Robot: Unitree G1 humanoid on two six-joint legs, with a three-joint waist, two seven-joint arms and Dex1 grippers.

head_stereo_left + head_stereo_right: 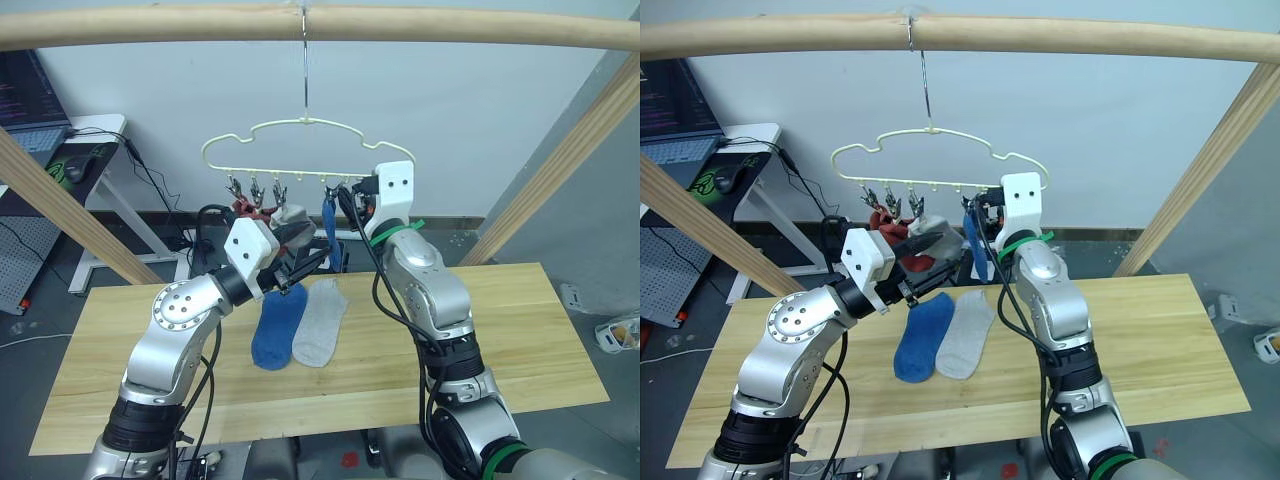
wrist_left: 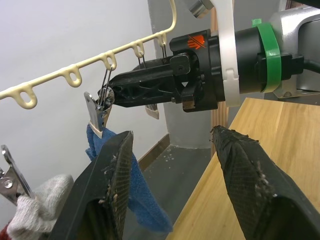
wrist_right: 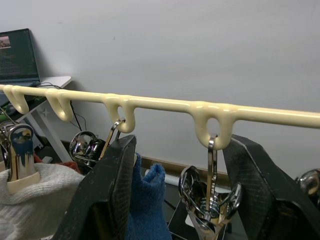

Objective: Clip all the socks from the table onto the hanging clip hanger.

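Pale yellow wire forms the clip hanger (image 1: 305, 148), hooked over a thick wooden pole (image 1: 320, 25) so that its metal clips dangle within reach of both arms above the desk (image 1: 520, 340); a rust red sock (image 1: 246, 210) and a light grey sock (image 1: 292, 217) already hang from clips toward the robot's left, and a blue sock (image 1: 329, 222) hangs from a clip nearer the middle. The right gripper (image 2: 107, 95) reaches in at that clip; in the left wrist view its black fingers are part open at the clip's top, probably to work the spring, though whether they touch the clip itself I cannot tell; in the right wrist view the fingers stand either side of the next empty clip (image 3: 210, 202). The left gripper (image 1: 300, 268) is spread and holds nothing, poised just beside the hanging blue sock, likely having steadied the fabric for clipping. Two socks lie flat and side by side on the desk under the hanger, a second blue sock (image 1: 277, 326) and a second grey sock (image 1: 321, 321), touching along their edges, placed for an easy next pick; the task looks roughly half done.
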